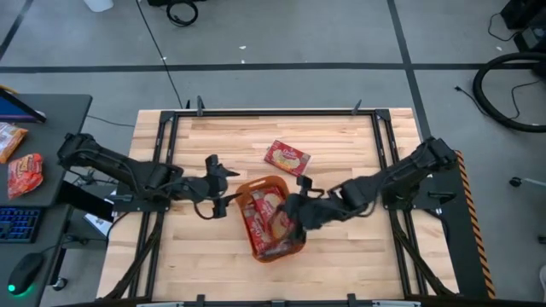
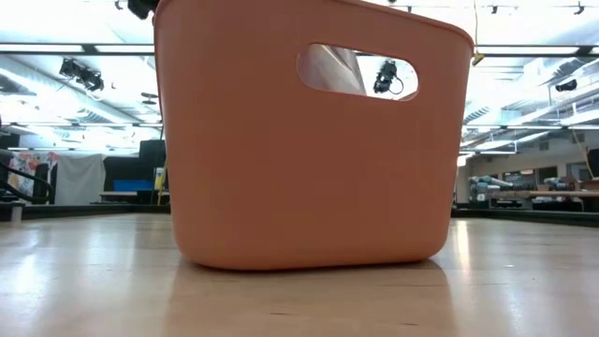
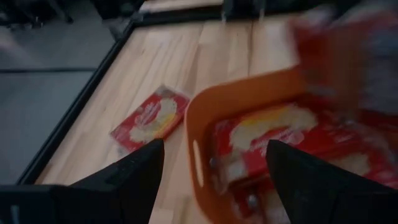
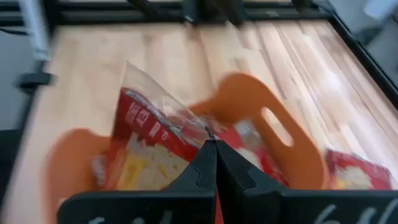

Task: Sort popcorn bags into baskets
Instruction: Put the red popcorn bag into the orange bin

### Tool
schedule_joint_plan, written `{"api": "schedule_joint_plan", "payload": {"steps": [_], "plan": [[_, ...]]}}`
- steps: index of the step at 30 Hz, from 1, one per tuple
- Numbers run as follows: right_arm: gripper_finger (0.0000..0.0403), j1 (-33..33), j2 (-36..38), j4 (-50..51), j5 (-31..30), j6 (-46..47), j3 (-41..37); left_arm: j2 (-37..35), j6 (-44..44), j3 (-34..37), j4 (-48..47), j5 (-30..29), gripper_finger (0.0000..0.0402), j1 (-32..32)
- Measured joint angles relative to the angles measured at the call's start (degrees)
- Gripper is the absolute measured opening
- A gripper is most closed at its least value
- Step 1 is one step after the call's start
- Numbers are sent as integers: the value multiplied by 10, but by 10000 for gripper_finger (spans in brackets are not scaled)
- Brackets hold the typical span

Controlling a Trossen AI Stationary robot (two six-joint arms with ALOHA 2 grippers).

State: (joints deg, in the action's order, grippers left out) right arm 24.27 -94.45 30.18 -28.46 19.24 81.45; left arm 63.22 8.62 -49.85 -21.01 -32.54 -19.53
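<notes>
The orange basket (image 1: 271,243) stands near the table's middle, holding several red popcorn packets (image 1: 260,223); in the low view its wall (image 2: 309,159) fills the picture. One red packet (image 1: 287,158) lies flat on the table beyond the basket, also seen in the left wrist view (image 3: 149,118). My right gripper (image 1: 295,211) is over the basket's right side, shut on another packet (image 4: 152,140). My left gripper (image 1: 217,184) is open just left of the basket, touching nothing, its fingers (image 3: 134,171) facing the basket's rim (image 3: 193,124). My right gripper (image 4: 214,146) pinches a red packet between its two shut fingers at one edge (image 4: 202,132). The fingers come slanting down from the table's right side. The packet stands tilted over the basket's inside, its clear sealed end (image 4: 146,78) uppermost. Whether its lower end touches the packets below, I cannot tell.
Bare wood lies on the table's near, far and left parts. A black frame (image 1: 162,136) runs around the table. Two more red packets (image 1: 26,170) lie on a dark side desk left of the table, beside a keyboard (image 1: 19,223).
</notes>
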Motion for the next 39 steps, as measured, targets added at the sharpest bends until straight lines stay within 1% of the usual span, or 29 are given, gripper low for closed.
{"api": "schedule_joint_plan", "payload": {"steps": [5, 11, 14, 17, 21, 23, 25, 28, 32, 35, 37, 39], "plan": [[2, -44, -11, 16, 9, 0, -1, -45, 0, 21, 8, -11, 286, -18], [5, -101, -40, 11, 58, -16, -1, -95, 18, 56, 3, -13, 286, -26], [18, -127, -60, 9, 84, -32, -1, -104, 32, 73, 3, -12, 286, -27], [37, -149, -79, 6, 94, -42, -1, -106, 43, 82, 2, -11, 286, -29], [64, -170, -87, 5, 122, -61, -1, -106, 43, 87, 1, -12, 286, -30], [75, -176, -78, 7, 138, -69, -1, -106, 32, 87, 1, -16, 286, -30], [84, -177, -61, 17, 137, -80, -1, -106, 17, 87, 2, -17, 286, -28], [89, -178, -31, 47, 120, -97, -1, -106, 16, 87, 2, -18, 286, -28], [89, -181, -7, 100, 79, -121, -2, -105, 61, 87, 9, -17, 286, -28], [90, -195, 7, 106, 62, -136, -23, -105, 67, 87, 8, -17, 286, -29], [90, -217, 16, 89, 75, -139, -52, -105, 67, 87, 7, -17, 286, -28], [91, -247, 26, 69, 115, -145, -88, -105, 67, 87, 7, -17, 286, -28]]}}
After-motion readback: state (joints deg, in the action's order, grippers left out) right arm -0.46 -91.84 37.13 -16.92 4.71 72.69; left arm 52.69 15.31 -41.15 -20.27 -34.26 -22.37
